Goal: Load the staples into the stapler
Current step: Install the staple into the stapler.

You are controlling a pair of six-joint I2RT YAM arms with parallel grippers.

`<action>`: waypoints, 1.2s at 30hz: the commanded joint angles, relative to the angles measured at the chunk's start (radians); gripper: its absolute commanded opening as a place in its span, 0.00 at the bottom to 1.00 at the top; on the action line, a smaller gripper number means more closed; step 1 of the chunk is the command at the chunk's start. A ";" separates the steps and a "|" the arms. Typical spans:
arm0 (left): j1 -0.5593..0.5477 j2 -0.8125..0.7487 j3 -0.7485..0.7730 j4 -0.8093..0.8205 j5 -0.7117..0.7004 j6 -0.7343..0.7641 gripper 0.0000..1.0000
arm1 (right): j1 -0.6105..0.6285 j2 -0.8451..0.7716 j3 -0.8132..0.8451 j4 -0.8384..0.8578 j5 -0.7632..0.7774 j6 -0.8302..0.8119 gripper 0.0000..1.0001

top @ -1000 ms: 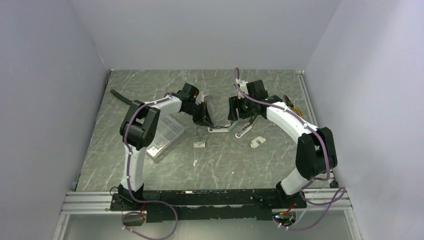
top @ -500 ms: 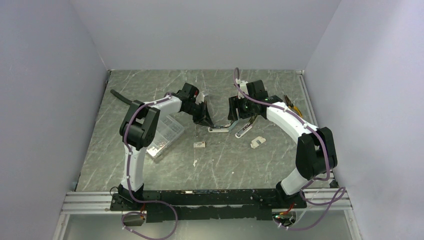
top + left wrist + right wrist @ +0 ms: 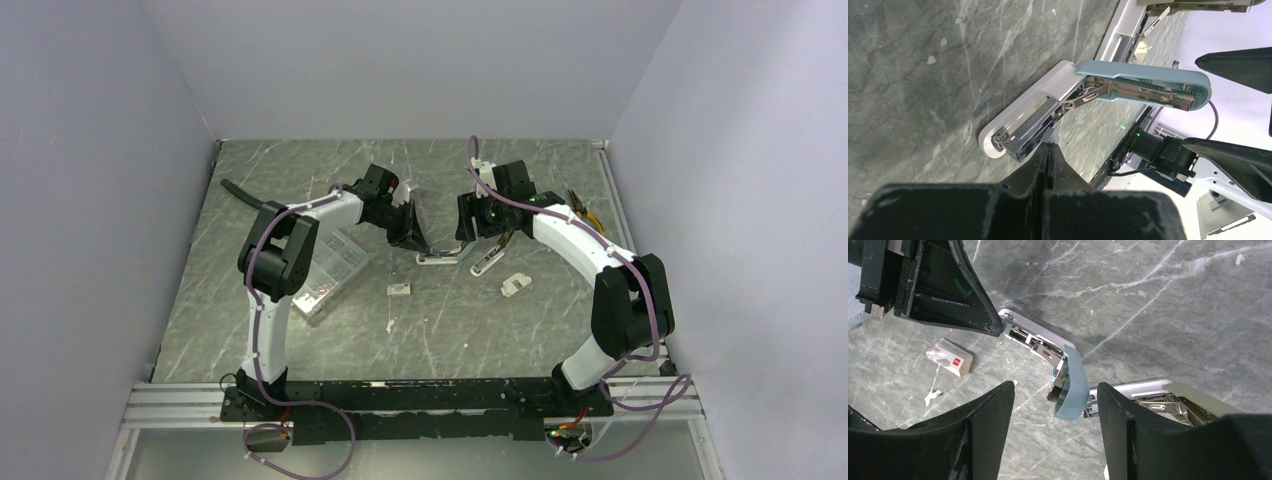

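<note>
The grey-green stone-look table [image 3: 450, 335] holds an open stapler [image 3: 440, 258], a second stapler [image 3: 487, 262] just beside it, a little white staples box [image 3: 400, 288], a small white piece [image 3: 515, 285], a clear plastic case [image 3: 330, 272] and a long black strip [image 3: 243, 192] far left.

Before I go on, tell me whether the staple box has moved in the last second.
No. The staple box sits where it was, the same gap from the clear case to its left.
</note>
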 commanded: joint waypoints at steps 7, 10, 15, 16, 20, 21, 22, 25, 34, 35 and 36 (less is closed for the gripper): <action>-0.006 -0.011 0.030 -0.034 0.035 0.037 0.03 | -0.003 0.002 0.001 0.034 -0.019 -0.007 0.65; -0.007 -0.002 0.039 -0.046 0.038 0.040 0.03 | -0.003 0.005 0.001 0.033 -0.022 -0.007 0.65; -0.007 0.007 0.045 -0.052 0.041 0.043 0.03 | -0.003 0.005 0.001 0.035 -0.022 -0.007 0.65; -0.005 0.008 0.049 -0.054 0.041 0.043 0.03 | -0.003 0.006 0.001 0.034 -0.022 -0.007 0.65; -0.006 0.017 0.059 -0.060 0.041 0.043 0.03 | -0.003 0.006 0.001 0.034 -0.023 -0.007 0.65; -0.005 0.019 0.061 -0.061 0.041 0.040 0.03 | -0.002 0.007 0.001 0.035 -0.024 -0.007 0.65; -0.005 0.020 0.064 -0.061 0.043 0.038 0.03 | -0.003 0.006 0.001 0.035 -0.024 -0.007 0.65; -0.004 0.026 0.069 -0.061 0.044 0.037 0.03 | -0.003 0.006 0.000 0.034 -0.023 -0.008 0.65; -0.004 0.030 0.058 -0.057 0.044 0.033 0.03 | -0.002 0.006 0.000 0.035 -0.024 -0.007 0.65; -0.004 0.033 0.059 -0.058 0.045 0.033 0.03 | -0.003 0.006 -0.001 0.035 -0.025 -0.007 0.65; -0.004 0.034 0.059 -0.058 0.045 0.032 0.03 | -0.003 0.004 0.000 0.035 -0.025 -0.007 0.65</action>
